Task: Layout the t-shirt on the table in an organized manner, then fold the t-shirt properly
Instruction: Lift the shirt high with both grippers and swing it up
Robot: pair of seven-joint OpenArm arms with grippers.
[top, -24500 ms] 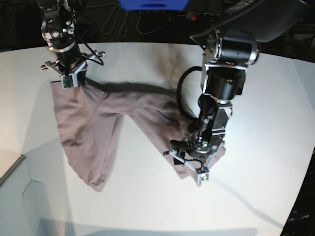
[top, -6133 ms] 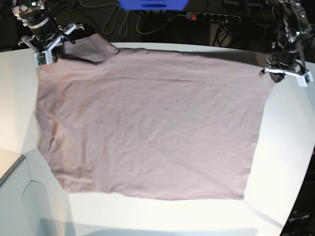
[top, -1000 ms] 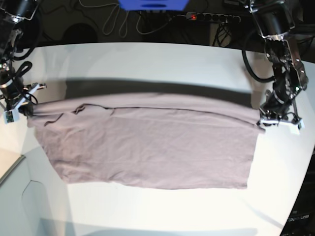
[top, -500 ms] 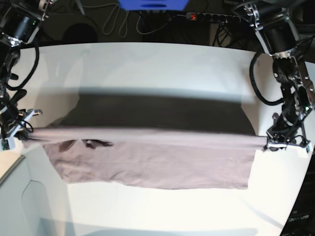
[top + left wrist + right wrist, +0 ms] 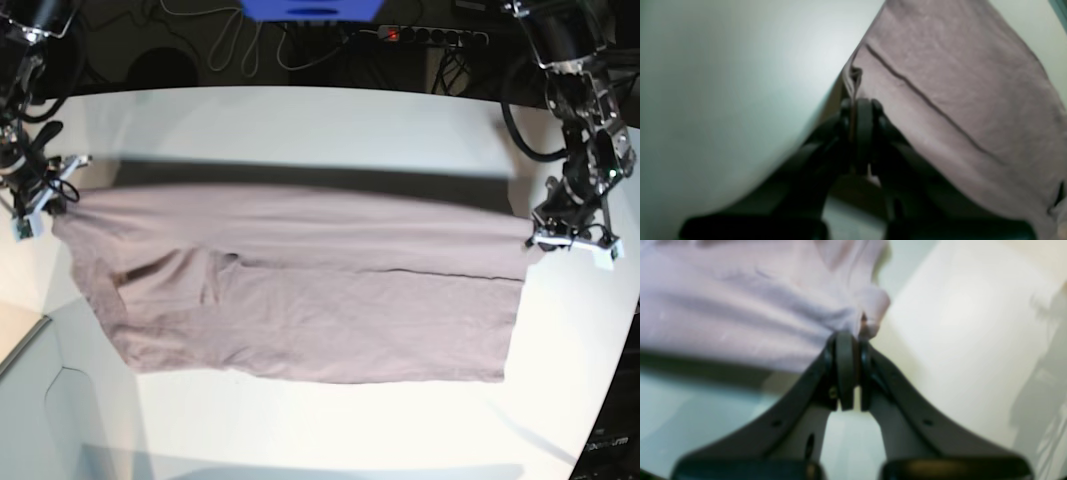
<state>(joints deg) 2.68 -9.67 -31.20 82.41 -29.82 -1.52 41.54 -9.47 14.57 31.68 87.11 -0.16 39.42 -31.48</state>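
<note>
The mauve t-shirt (image 5: 300, 300) lies across the white table (image 5: 300, 130) as a wide band, with a crease line running through its middle. Its far edge is stretched between both grippers. On the right of the base view, my left gripper (image 5: 568, 240) is shut on the shirt's far right corner. The left wrist view shows the same gripper (image 5: 857, 101) pinching the t-shirt (image 5: 957, 83) at a bunched hem. At the left of the base view, my right gripper (image 5: 40, 208) is shut on the other corner. Seen from the right wrist, this gripper (image 5: 853, 336) clamps a gathered tuft of t-shirt (image 5: 740, 306).
A power strip (image 5: 430, 35) and loose cables lie on the dark floor beyond the table's far edge, beside a blue object (image 5: 310, 8). The table's front left edge (image 5: 30, 340) cuts in near the shirt's left side. Bare white tabletop shows in front of the shirt.
Both grippers swung the held edge toward the front half a second ago, and have now carried it back toward the far side. More of the shirt lies flat, with a new crease across it.
</note>
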